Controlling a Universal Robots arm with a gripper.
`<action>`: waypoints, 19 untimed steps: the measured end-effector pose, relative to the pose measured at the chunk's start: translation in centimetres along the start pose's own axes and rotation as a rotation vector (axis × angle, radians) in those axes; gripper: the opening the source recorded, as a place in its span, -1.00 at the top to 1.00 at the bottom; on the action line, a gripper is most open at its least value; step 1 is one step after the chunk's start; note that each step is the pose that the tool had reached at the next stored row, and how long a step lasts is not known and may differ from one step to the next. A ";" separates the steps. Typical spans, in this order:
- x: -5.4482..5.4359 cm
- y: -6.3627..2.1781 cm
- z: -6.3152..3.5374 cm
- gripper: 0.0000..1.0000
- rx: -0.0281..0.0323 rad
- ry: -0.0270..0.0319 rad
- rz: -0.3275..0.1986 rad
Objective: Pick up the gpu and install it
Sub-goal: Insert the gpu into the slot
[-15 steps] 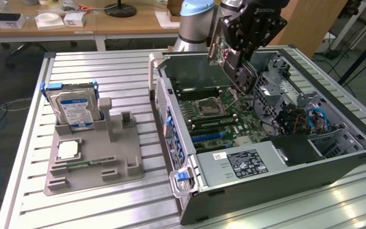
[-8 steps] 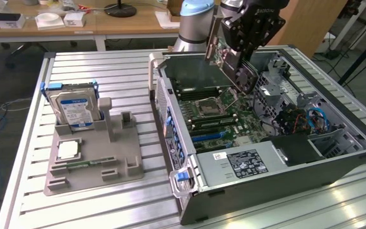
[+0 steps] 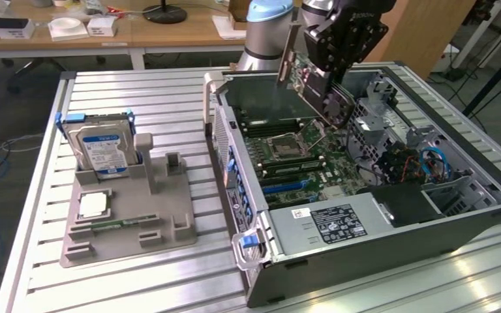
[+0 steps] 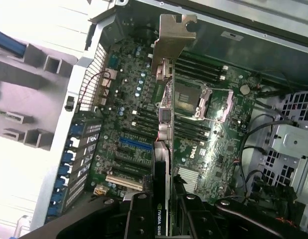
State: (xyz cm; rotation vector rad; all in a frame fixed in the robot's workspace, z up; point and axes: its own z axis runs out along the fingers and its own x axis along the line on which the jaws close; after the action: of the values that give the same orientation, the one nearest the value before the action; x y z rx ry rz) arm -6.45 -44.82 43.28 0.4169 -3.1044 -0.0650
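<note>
My gripper (image 3: 331, 77) is shut on the gpu (image 3: 301, 78), a dark and green card that I hold tilted in the air above the open computer case (image 3: 233, 163). Its silver bracket (image 3: 286, 52) points up and toward the exterior view's left. In the wrist view the gpu (image 4: 166, 114) appears edge-on, with the bracket (image 4: 174, 37) at its far end and my gripper (image 4: 164, 216) clamped on its near end. Under it lies the motherboard (image 4: 214, 144), with a blue expansion slot (image 4: 135, 144) and a beige slot (image 4: 123, 181) to one side of the card's edge.
On the exterior view's left, a grey fixture (image 3: 128, 222) holds an upright silver hard drive (image 3: 102, 147), a processor chip (image 3: 92, 205) and a green memory stick (image 3: 111, 225). Inside the case are a power supply (image 3: 333, 222), drive cages (image 3: 390, 124) and cables (image 3: 429, 160).
</note>
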 end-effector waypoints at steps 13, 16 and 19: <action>0.0 0.00 0.11 0.48 0.0003 0.0046 -0.108; 0.0 -0.01 0.13 0.48 0.0004 0.0057 -0.133; 0.0 -0.01 0.15 0.48 0.0004 0.0067 -0.159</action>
State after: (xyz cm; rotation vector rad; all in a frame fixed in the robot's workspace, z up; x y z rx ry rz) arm -6.44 -44.82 43.13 0.6611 -3.0584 -0.0638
